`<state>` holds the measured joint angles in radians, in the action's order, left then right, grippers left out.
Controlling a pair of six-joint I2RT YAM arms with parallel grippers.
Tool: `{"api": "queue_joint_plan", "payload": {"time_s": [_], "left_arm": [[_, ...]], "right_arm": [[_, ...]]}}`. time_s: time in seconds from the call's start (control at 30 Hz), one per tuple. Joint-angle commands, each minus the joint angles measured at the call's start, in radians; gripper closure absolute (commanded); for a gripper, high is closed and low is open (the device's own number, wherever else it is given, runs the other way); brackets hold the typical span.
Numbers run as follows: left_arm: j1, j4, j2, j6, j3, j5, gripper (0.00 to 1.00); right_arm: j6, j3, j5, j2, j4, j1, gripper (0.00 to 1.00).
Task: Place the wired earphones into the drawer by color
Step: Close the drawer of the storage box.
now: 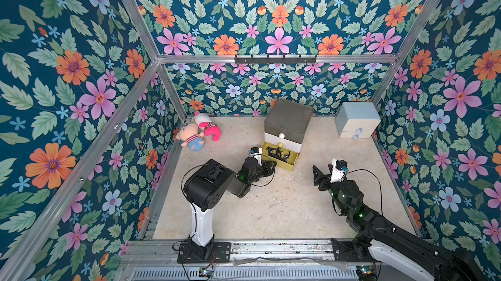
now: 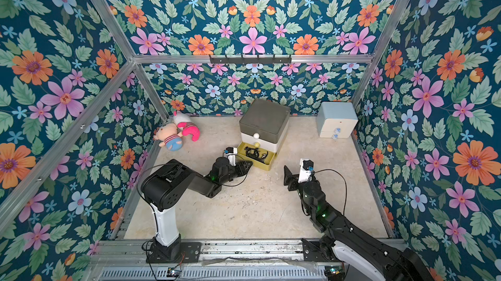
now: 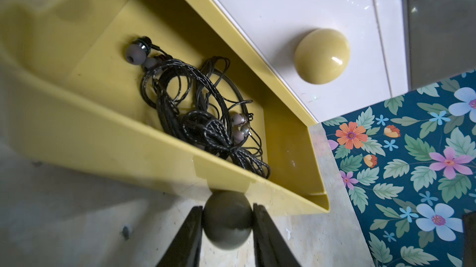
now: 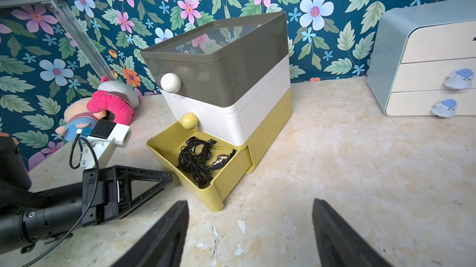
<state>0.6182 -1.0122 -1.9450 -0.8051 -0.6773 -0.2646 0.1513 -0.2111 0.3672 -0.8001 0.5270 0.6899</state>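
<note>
Left gripper (image 3: 228, 207) of mine pinches the grey ball knob (image 3: 226, 227), one finger on each side, at the front wall of the yellow bottom tier (image 3: 103, 144). That tier stands pulled out of the drawer (image 4: 257, 90), which sits on the table (image 4: 360, 162) near the back wall.

Inside the yellow tier lie the wired earphones (image 3: 195, 103). They are thin black cable, some of it braided with pale flecks, wound in loose coils and tangled into one heap. I count two pairs of buds (image 3: 134, 53) with grey rubber tips, one pair at each end of the heap. How many bundles the heap makes I cannot tell.

The drawer has three tiers, grey, white and yellow from the top. It has three ball knobs: a white knob (image 4: 170, 82) on the grey tier, a yellow knob (image 4: 189, 121) on the white tier, and the grey one on the yellow. The upper two tiers are closed.

My right gripper (image 4: 251, 202) hangs over bare table, apart from the drawer, its fingers spread wide and empty.

Two plush toys (image 1: 199, 133) lie in the far corner. One pale blue cabinet (image 1: 357, 119) with three drawers stands by the back wall.
</note>
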Motion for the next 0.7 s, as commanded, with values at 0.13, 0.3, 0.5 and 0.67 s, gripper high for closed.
{"api": "queue_joint_plan", "payload": {"time_s": [0.13,0.3,0.5,0.67], "left_arm": [[0.005,-0.101,-0.033,-0.021,-0.049,0.051,0.63],[0.008,-0.122,-0.068,-0.037,-0.081,0.077,0.63],[0.008,-0.123,-0.100,-0.041,-0.119,0.086,0.63],[0.009,-0.129,-0.114,-0.030,-0.135,0.090,0.63]], "right_arm": [[-0.005,0.001,0.014,0.010,0.021,0.002,0.20],[-0.005,0.002,0.016,0.010,0.021,0.002,0.20],[-0.006,0.002,0.015,0.017,0.019,0.002,0.20],[-0.005,0.002,0.014,0.025,0.018,0.002,0.20]]}}
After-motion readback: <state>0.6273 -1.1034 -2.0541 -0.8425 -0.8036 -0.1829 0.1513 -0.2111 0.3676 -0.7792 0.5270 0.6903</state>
